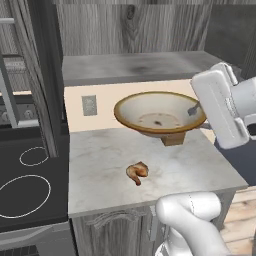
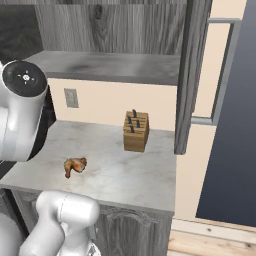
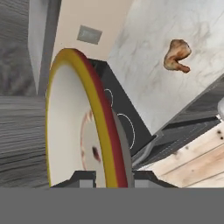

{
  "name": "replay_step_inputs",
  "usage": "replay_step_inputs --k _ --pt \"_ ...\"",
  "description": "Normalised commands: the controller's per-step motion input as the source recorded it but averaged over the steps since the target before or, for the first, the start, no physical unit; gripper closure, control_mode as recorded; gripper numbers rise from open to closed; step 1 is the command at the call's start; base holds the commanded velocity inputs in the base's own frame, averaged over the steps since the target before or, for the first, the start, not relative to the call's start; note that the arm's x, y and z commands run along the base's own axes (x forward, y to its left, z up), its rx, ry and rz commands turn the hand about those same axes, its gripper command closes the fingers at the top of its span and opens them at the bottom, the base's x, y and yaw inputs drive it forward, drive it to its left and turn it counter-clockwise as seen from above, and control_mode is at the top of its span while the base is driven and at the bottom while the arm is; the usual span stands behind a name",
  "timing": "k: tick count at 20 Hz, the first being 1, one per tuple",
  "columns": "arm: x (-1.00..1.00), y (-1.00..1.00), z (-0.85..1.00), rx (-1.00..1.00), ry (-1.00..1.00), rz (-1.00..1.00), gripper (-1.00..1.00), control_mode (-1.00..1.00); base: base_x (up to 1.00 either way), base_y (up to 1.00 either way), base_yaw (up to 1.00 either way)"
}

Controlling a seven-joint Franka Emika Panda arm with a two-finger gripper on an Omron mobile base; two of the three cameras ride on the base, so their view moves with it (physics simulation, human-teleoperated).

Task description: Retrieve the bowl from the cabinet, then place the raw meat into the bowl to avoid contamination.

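Bowl point(image 1: 159, 114) hangs in the air above the marble bench point(image 1: 100, 160), just behind and above the raw meat point(image 1: 137, 172), because our pincer point(image 3: 113, 177) is clamped tight on its rim, carrying it near level so it can be set down beside that meat.

The bowl point(image 1: 159, 116) pretty much covers the knife block point(image 1: 173, 139) behind it, just a corner pokes out underneath. Stove point(image 1: 27, 186) runs off the left edge, and the open cabinet door point(image 2: 191, 75) is cropped at the top.
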Motion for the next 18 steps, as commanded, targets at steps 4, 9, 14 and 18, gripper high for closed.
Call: replay_step_inputs --k 4,9,14,18 --pt "0.05 0.42 -0.39 -0.09 -0.01 0.09 1.00 -1.00 0.00 0.00 0.00" --pt "0.28 0.09 -0.46 -0.04 -0.02 0.13 1.00 -1.00 0.00 0.00 0.00" --pt "0.44 0.00 -0.46 -0.01 -0.01 0.15 1.00 -1.00 0.00 0.00 0.00" --pt "0.51 -0.01 -0.34 0.00 -0.01 0.14 1.00 -1.00 0.00 0.00 0.00"
